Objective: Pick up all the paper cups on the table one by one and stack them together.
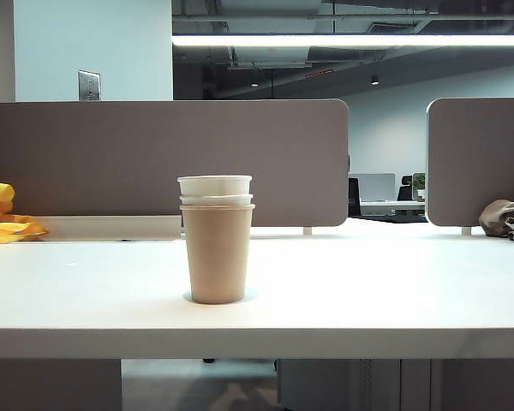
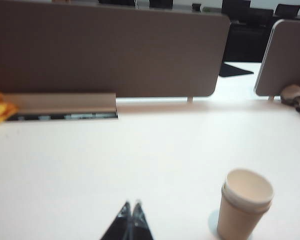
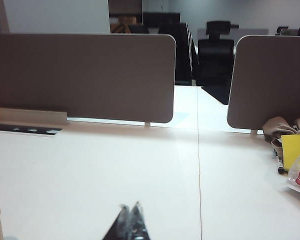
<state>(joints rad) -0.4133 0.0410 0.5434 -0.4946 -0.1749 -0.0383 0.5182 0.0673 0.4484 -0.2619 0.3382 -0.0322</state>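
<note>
The paper cups (image 1: 217, 240) are being seen nested as one stack, standing mid-table (image 1: 394, 291). The left gripper (image 2: 131, 206) and right gripper (image 3: 130, 207) are being held closed and empty, clear of the stack. Toppling is being risked only if an arm sweeps across and clips the rims.

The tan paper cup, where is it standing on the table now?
In the exterior view the tan paper cup stands upright near the middle of the table, holding the two white cups nested inside it, in front of the grey partition.
</note>
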